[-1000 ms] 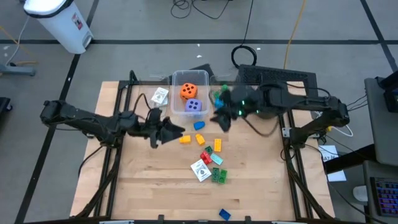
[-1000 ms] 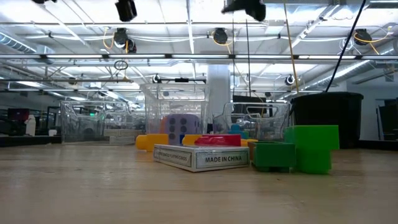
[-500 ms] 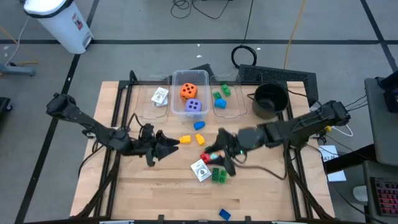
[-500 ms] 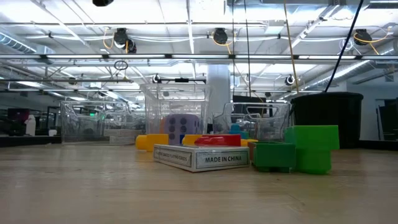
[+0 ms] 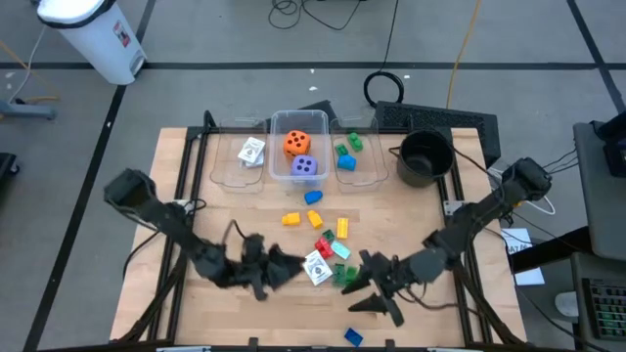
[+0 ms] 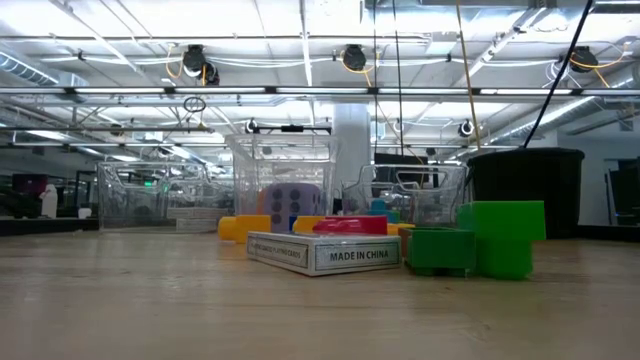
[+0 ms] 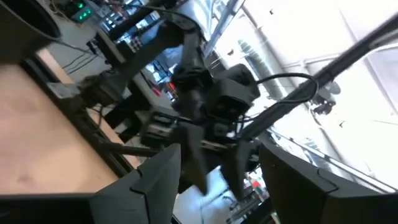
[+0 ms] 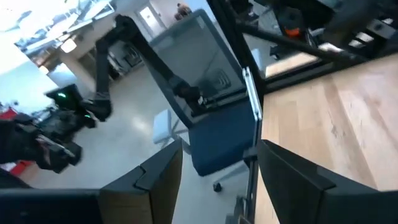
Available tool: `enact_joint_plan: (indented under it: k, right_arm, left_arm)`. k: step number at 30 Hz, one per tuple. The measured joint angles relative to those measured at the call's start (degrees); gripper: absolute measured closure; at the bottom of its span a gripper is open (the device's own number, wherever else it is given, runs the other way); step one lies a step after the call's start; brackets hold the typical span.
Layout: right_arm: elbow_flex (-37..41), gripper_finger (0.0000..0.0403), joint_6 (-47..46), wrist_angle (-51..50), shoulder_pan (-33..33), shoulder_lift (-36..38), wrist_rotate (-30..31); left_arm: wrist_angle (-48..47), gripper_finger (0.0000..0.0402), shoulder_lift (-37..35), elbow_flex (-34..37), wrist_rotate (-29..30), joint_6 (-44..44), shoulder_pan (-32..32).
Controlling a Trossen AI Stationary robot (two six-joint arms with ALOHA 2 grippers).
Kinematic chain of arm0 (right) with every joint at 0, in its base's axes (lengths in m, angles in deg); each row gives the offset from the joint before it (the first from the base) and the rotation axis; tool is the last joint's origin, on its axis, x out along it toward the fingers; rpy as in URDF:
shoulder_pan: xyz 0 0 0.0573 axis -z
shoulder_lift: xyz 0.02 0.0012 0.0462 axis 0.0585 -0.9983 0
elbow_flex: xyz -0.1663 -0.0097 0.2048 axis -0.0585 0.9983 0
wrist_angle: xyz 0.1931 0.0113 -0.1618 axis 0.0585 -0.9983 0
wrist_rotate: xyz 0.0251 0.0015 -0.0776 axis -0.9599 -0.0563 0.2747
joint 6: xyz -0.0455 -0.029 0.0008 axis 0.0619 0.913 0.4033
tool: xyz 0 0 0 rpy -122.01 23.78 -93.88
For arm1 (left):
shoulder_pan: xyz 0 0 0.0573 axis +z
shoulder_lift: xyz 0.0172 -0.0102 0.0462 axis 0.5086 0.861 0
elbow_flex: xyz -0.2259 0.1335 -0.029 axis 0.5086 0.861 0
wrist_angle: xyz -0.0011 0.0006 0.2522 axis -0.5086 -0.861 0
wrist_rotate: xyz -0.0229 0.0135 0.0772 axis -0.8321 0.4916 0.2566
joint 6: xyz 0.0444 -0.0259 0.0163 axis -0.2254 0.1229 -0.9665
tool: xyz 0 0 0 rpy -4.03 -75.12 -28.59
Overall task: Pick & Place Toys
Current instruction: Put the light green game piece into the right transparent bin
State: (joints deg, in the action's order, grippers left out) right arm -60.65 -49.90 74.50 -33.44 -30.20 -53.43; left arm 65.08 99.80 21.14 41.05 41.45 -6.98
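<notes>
Resting flat: boxy card pack (image 6: pixel 322 251), blocky green brick (image 6: pixel 480 240), wood table (image 6: pixel 150 300).

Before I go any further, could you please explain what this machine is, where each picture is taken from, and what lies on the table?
It is a robot with two dark arms at a wooden table. One picture looks straight down, one looks level across the tabletop, and one sits on each wrist.

From above, the left hand and right hand are high over the table near the front, either side of a card box and green bricks. Both hands look open, holding nothing.

Yellow, blue and red bricks lie mid-table. At the back, clear bins hold an orange die, a purple die, another card box and more bricks, beside a black pot.
</notes>
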Motion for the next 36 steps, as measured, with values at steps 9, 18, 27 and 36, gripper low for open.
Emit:
enact_joint_plan:
  k: [9, 18, 27, 36]
  right_arm:
    - [5.27, 0.0202, -5.08, -1.22, -4.79, 0.01, 3.37]
    - [8.35, 0.0204, -8.38, -8.67, -5.72, 0.01, 6.16]
    - [8.37, 0.0204, -8.40, -17.60, -4.44, -0.37, 4.81]
    - [7.97, 0.0204, -10.41, -15.95, -1.51, -7.79, 3.05]
  left_arm:
    - [-14.79, 0.0179, 10.12, -17.04, -2.98, -2.77, 1.09]
    - [-57.41, 0.0179, 9.61, -28.25, -14.19, 9.28, 4.92]
    - [-62.98, 0.0179, 9.18, -29.41, -24.76, 5.91, 9.82]
    - [-61.40, 0.0179, 6.86, -29.41, -31.75, -0.53, 14.17]
